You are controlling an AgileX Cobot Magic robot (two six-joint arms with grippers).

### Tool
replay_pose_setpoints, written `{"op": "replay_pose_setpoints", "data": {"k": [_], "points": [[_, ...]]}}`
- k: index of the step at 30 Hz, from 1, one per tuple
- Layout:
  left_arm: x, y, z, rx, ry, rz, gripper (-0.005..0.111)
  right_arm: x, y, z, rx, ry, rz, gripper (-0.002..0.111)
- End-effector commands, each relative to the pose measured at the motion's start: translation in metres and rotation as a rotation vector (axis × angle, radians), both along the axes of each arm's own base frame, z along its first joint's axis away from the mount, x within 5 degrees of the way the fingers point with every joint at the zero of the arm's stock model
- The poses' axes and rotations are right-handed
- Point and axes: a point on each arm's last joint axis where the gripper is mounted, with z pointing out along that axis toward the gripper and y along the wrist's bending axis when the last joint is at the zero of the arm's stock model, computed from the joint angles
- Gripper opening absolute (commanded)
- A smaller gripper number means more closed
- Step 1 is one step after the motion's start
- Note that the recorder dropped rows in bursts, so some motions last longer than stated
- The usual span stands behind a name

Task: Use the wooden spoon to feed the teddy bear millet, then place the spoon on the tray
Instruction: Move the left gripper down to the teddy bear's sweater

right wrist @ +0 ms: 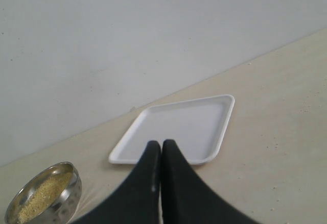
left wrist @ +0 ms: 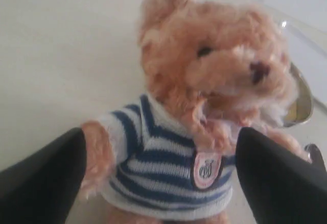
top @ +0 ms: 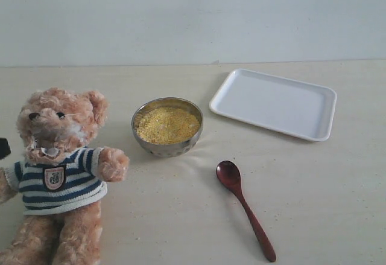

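Observation:
The teddy bear (top: 57,174) sits at the left of the table in its navy-and-white striped sweater. Close in front of it my left gripper (left wrist: 161,180) is open, its black fingers (left wrist: 43,180) standing wide on either side of the bear's (left wrist: 204,112) torso. One of these fingers (top: 3,148) shows at the left edge of the exterior view. The millet (top: 167,124) fills the silver bowl (top: 167,147) at the middle. The wooden spoon (top: 244,207) lies flat on the table to the front right of the bowl. The white tray (top: 274,103) lies at the back right. My right gripper (right wrist: 161,145) is shut and holds nothing, facing the tray (right wrist: 179,129).
A pale wall (top: 193,17) rises behind the table's far edge. The bowl (right wrist: 43,193) shows beside my right gripper, and its rim (left wrist: 302,101) peeks out behind the bear's head. Fine specks of grain dot the tabletop (top: 325,186) near the spoon.

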Motion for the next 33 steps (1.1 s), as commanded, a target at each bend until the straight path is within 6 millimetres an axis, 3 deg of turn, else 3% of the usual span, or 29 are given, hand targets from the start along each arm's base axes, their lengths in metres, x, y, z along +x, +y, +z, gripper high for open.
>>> {"op": "replay_pose_setpoints", "data": {"k": [1,11,19,27,33], "points": [[-0.008,-0.002,-0.018,0.0,0.063,-0.016,0.076,0.0,0.0,-0.001,-0.018,0.0,-0.001,0.0],[-0.015,-0.003,-0.03,-0.005,0.107,-0.005,0.076,0.0,0.0,-0.001,-0.018,0.0,-0.001,0.0],[-0.014,0.0,-0.03,0.008,0.107,0.019,0.094,0.0,0.0,-0.001,-0.018,0.0,-0.001,0.0],[-0.013,-0.001,-0.03,-0.002,0.097,0.019,0.094,0.0,0.0,-0.001,-0.014,0.001,-0.001,0.0],[-0.007,-0.001,-0.042,-0.015,0.153,-0.019,0.094,0.0,0.0,-0.001,-0.014,0.001,-0.001,0.0]]}}
